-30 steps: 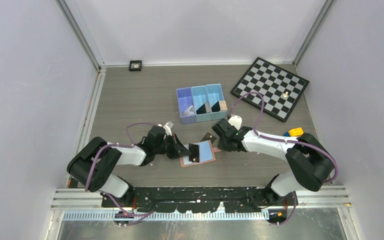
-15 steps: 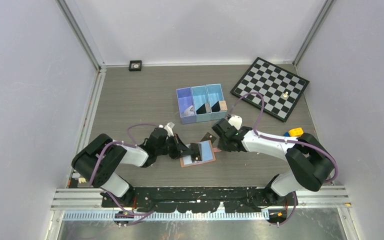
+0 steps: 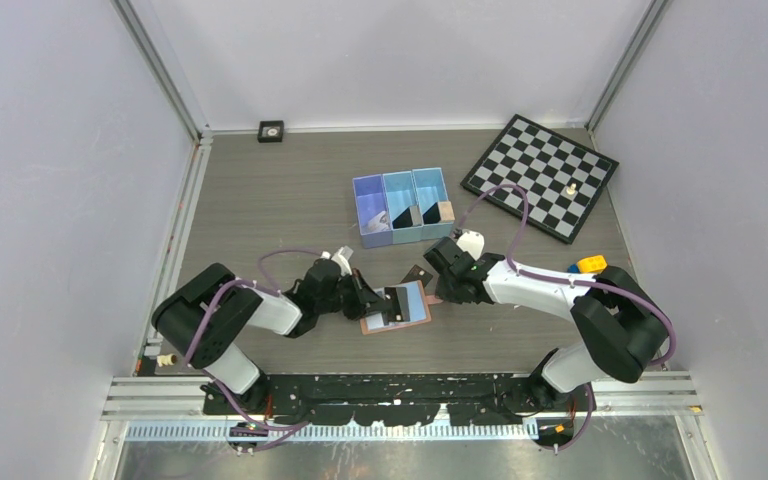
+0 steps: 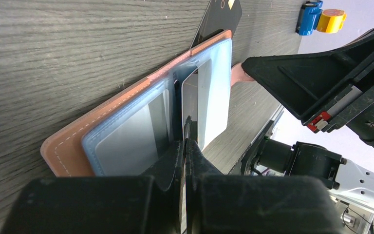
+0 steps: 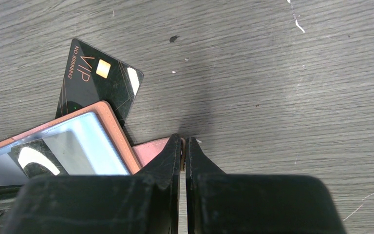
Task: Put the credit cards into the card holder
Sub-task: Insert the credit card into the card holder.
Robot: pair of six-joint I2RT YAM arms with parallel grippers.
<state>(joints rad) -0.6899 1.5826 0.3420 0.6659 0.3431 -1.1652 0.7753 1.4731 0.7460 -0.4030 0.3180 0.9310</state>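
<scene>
The card holder lies open on the table, salmon-tan outside, light blue lining up. My left gripper is shut on a black credit card, held on edge with its far end at the wallet's inner pocket. In the left wrist view the gripper pinches this card over the lining. My right gripper is shut on the wallet's snap tab, fingertips touching the table. A second black card marked VIP lies flat, partly under the wallet's far corner.
A blue three-compartment bin behind the wallet holds dark cards and a small tan block. A chessboard with one piece lies at the back right. Yellow and blue small objects sit by the right arm. A small black square object is at the back wall.
My left gripper has moved a little to the right with the card, bringing it further over the open wallet. The right gripper and the wallet have stayed put.
</scene>
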